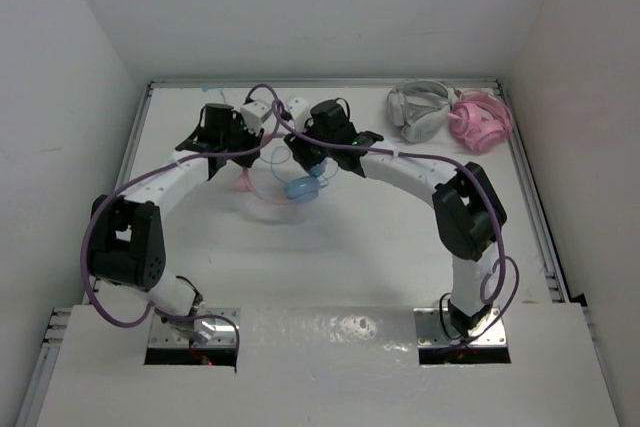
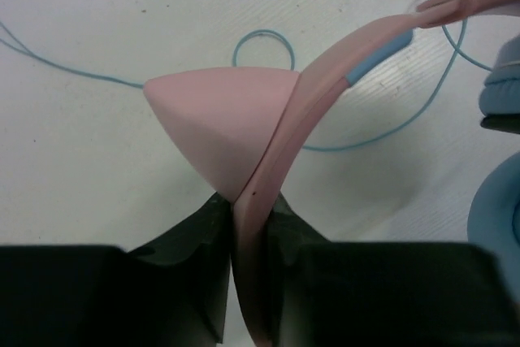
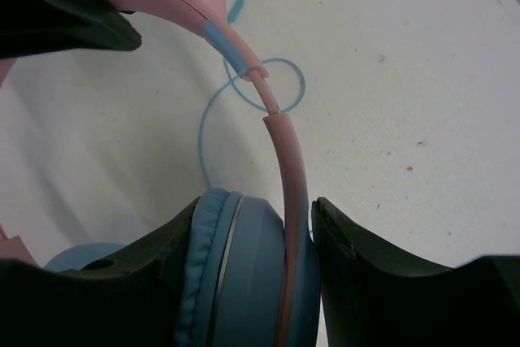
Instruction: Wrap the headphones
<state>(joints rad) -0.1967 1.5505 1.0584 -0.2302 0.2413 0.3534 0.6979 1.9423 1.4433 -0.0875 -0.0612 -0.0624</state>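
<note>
The headphones (image 1: 298, 187) have light blue ear cups and a pink headband and are held between both arms at the back middle of the table. My left gripper (image 1: 234, 155) is shut on the pink headband (image 2: 325, 71), just below its pink ear-like bump (image 2: 219, 123). My right gripper (image 3: 256, 209) is shut on one blue ear cup (image 3: 244, 282) with the pink arm (image 3: 288, 160) running past its right finger. The other ear cup (image 2: 497, 209) hangs at the right edge of the left wrist view. The thin blue cable (image 2: 264, 38) lies in loose loops on the table beneath.
Grey-white headphones (image 1: 420, 110) and all-pink headphones (image 1: 480, 119) lie at the back right of the white table (image 1: 350, 247). White walls enclose the table on three sides. The left gripper's black fingers (image 3: 65, 14) show at the top left of the right wrist view.
</note>
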